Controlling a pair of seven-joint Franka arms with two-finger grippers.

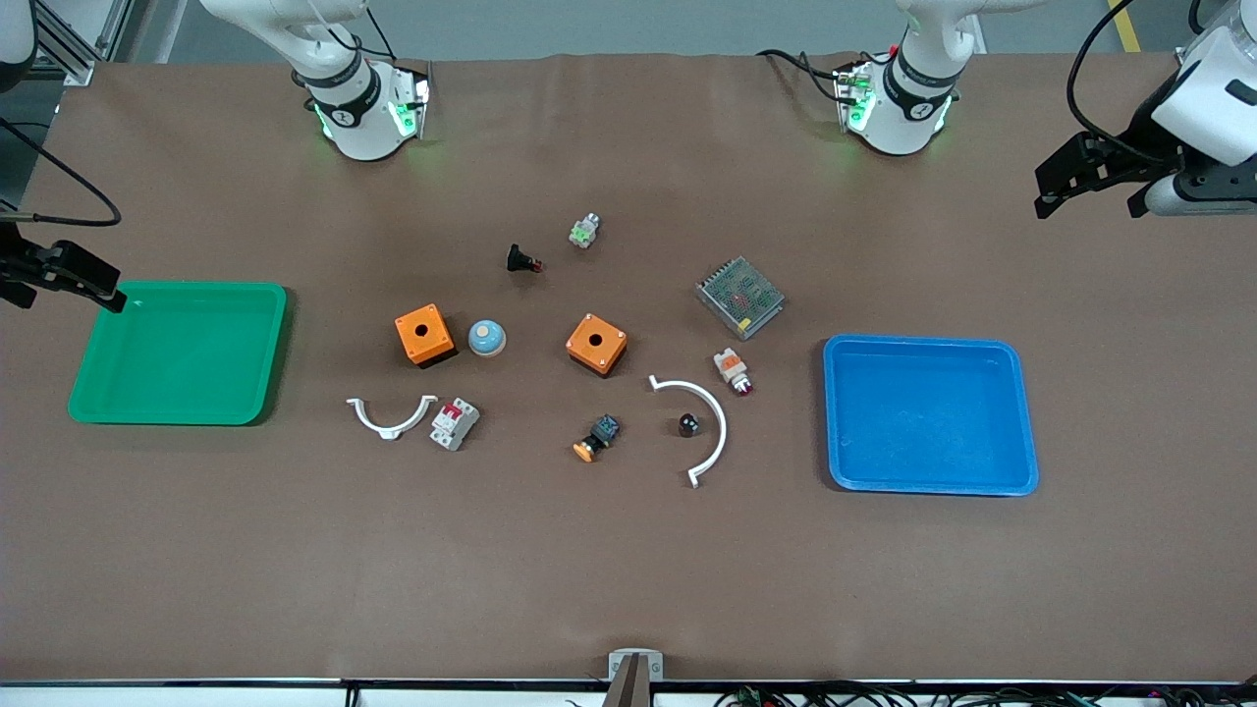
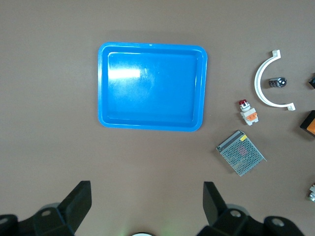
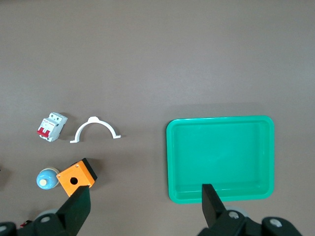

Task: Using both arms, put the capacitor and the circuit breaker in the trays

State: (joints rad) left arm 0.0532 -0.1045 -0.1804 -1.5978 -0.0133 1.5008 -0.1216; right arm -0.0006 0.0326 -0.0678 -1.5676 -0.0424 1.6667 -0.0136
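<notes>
The capacitor (image 1: 688,424), a tiny black cylinder, stands on the table inside a large white arc (image 1: 709,424); it also shows in the left wrist view (image 2: 277,82). The circuit breaker (image 1: 455,423), a pale block with red toggles, lies beside a small white arc (image 1: 391,416); it also shows in the right wrist view (image 3: 51,127). My left gripper (image 1: 1088,201) hangs open and empty over the table's left-arm end, near the blue tray (image 1: 929,413). My right gripper (image 1: 64,285) hangs open and empty over the edge of the green tray (image 1: 177,352).
Two orange boxes (image 1: 424,334) (image 1: 596,344), a blue dome button (image 1: 487,338), a metal mesh box (image 1: 739,297), a white-orange part (image 1: 733,370), a black-blue part with orange cap (image 1: 597,438), a black button (image 1: 523,260) and a small green-lit part (image 1: 584,231) lie mid-table.
</notes>
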